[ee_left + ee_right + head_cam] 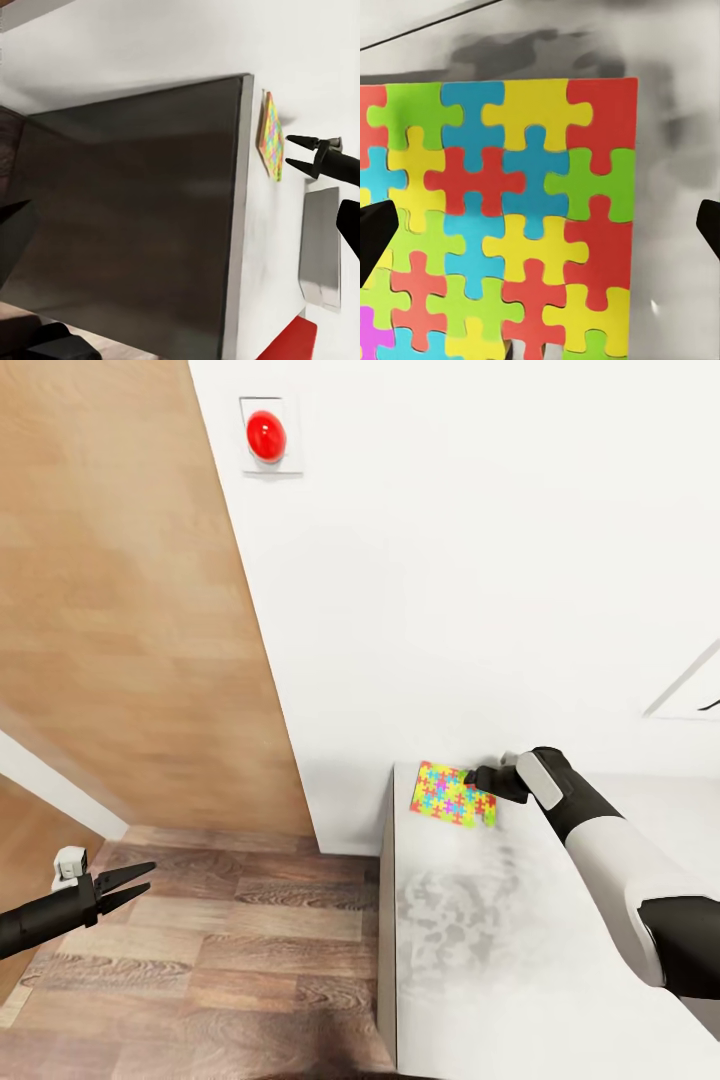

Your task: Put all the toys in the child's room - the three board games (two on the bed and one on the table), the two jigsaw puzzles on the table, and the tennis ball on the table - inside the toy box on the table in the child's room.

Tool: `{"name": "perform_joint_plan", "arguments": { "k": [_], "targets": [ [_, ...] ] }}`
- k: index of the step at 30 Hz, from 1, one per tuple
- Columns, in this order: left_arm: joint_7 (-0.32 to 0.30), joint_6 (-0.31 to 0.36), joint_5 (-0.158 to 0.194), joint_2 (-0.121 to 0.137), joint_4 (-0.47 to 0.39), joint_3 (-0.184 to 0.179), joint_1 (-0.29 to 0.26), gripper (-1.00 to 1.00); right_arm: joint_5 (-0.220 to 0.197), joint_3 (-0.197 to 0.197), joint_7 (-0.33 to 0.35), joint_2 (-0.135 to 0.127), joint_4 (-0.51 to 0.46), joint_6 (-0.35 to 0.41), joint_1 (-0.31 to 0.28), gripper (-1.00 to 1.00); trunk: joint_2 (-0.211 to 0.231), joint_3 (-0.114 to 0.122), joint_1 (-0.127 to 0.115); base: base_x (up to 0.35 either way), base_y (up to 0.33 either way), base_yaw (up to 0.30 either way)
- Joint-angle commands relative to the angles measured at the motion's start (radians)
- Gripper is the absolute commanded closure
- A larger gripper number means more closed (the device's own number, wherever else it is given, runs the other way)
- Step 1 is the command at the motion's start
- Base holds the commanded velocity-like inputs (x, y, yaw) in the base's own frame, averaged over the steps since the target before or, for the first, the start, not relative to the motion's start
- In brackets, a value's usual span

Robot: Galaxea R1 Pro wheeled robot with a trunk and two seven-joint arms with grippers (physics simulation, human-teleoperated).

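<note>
White walls close the corner, with a pale glossy table [470,960] set against them and wood-plank floor [230,940] to its left. Jigsaw puzzle [452,795] lies flat at the table's far left corner, close to the wall and to the table's left edge; a square of interlocking pieces in yellow, green, red, blue, with a touch of pink. In the left wrist view the same puzzle [271,136] reads as a thin slab seen edge-on just past the table edge. Right gripper [484,779] sits at the puzzle's right edge, fingers parted; the left wrist view shows its two dark fingers [303,140] spread and pointing at the puzzle, a small gap between tips and puzzle edge as seen there. The right wrist view looks straight down on the puzzle [510,217], dark fingertips [375,232] at either side of the frame, wide apart, with grey mottled reflections on the tabletop [675,135] beyond. Right arm [620,860], white and black, reaches across the table from the near right. Left gripper [135,885] hangs over the floor well left of the table, its thin black fingers slightly parted, holding nothing. Red round button [266,436] on a white plate high on the wall. Wood-panelled surface [120,610] fills the left, beside the white wall.
</note>
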Motion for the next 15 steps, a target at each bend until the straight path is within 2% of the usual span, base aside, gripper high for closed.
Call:
{"name": "perform_joint_plan", "arguments": {
  "k": [1, 15],
  "targets": [
    [-0.002, 0.005, 0.001, 0.000, 0.000, 0.000, -0.001, -1.00, -0.011, 0.008, -0.008, -0.001, -0.001, 0.002, -0.001, -1.00, -0.002, -0.003, 0.000, 0.000, 0.000, 0.000],
    [-0.002, 0.005, 0.001, 0.000, 0.000, 0.000, 0.000, -1.00, -0.011, 0.007, -0.008, -0.001, -0.001, 0.001, -0.001, -1.00, -0.002, -0.020, 0.000, 0.000, 0.000, 0.000]
  ]
}}
